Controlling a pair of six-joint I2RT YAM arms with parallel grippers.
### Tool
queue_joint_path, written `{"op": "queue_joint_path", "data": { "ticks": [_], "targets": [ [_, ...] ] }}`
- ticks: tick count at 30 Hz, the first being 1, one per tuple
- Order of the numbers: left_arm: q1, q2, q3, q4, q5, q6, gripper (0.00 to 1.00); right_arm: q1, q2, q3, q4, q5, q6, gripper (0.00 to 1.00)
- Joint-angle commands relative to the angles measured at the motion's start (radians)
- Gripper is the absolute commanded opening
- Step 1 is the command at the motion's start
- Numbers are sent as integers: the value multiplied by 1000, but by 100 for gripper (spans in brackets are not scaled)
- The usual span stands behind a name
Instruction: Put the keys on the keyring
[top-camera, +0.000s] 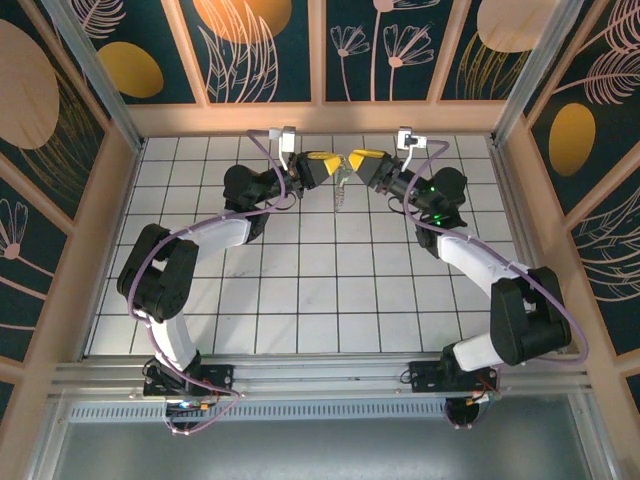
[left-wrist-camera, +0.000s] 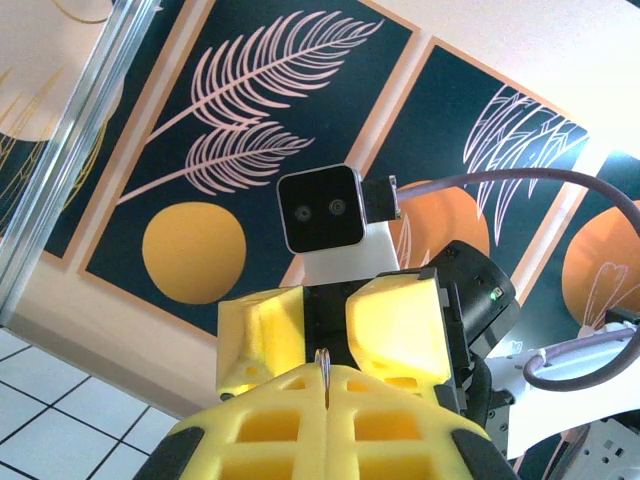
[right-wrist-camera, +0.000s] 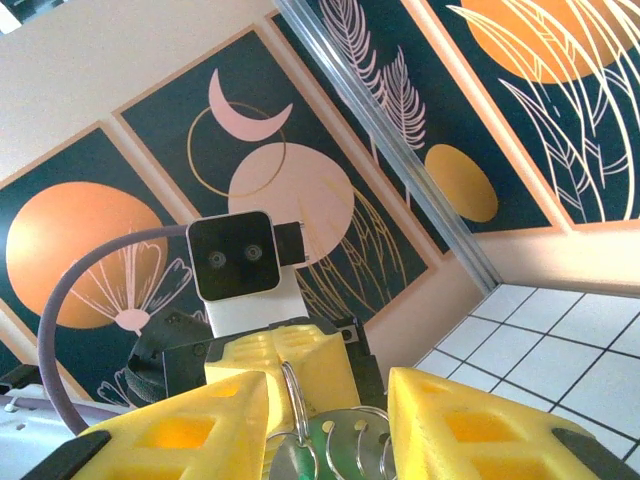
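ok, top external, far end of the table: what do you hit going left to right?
left wrist camera → left gripper → keyring dangling between the two → right gripper → right wrist camera

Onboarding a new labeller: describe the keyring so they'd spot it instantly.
Start at the white tiled table, far middle, where the left end effector and right end effector meet tip to tip. The keyring dangles between them. It is the lone silvery, wiry thing there; everything around it is yellow or black.
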Motion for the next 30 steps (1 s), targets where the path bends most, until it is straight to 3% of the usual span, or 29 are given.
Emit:
{"op": "queue_joint_path", "data": {
  "ticks": [1, 11, 25, 30],
  "targets": [
    [-6, 3, 27, 65, -14, -15, 0, 15, 12, -2, 84, 10, 25, 36],
    [-7, 3, 27, 60, -16, -11, 0, 34, 31, 3, 92, -2, 24, 34],
    [-8, 5, 30, 55, -6, -9, 0, 39, 59, 31, 87, -22, 23, 22],
    [-8, 8, 30, 53, -2, -8, 0, 39, 69, 38, 90, -30, 24, 10]
  ]
}}
